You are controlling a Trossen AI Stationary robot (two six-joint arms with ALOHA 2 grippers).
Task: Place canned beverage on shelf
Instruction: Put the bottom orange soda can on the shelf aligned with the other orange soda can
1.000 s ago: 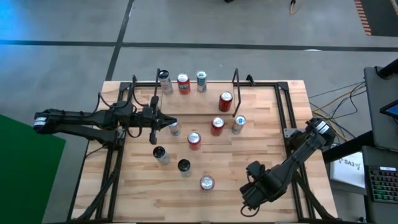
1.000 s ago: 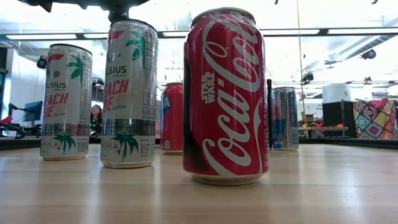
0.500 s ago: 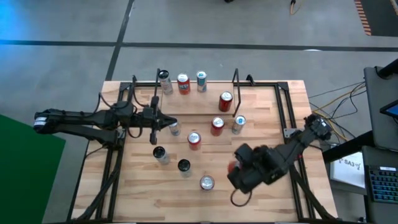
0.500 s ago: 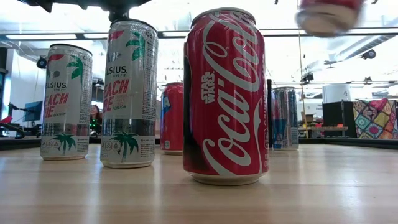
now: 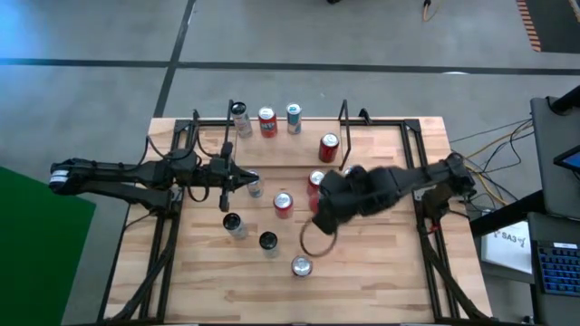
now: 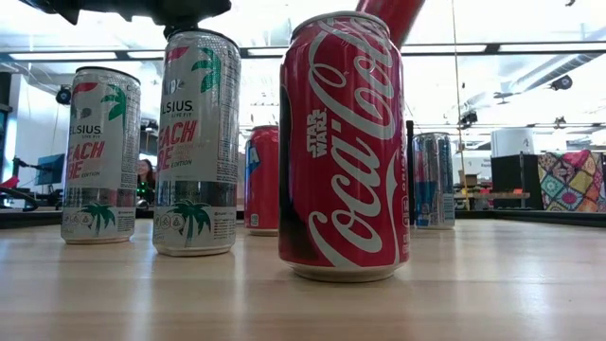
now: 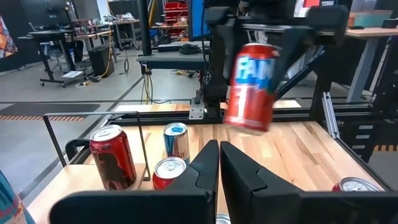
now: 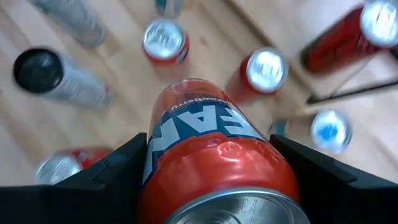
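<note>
My right gripper is shut on a red Fanta can above the middle of the table; the can also shows in the left wrist view and at the top of the low view. The shelf, thin black rods with two upright loop ends and a wooden floor, stands at the table's far edge, beyond the gripper. A silver can, a red can and a teal can stand on it. My left gripper is shut and empty at mid-left, as its wrist view shows. My right gripper pinches the Fanta can's round wall between its two fingers, one on each side. The fingers come from above, pointing down. The can is lifted clear of the table and hangs nearly upright, a little tilted.
Several loose cans stand on the table: red ones, a blue-topped one, black-topped ones, and a silver one by my left gripper. Black side frames line both table sides.
My right gripper has carried the Fanta can from the table's near right corner toward the far edge and the left, and now stands over the middle. The can stays lifted clear.
</note>
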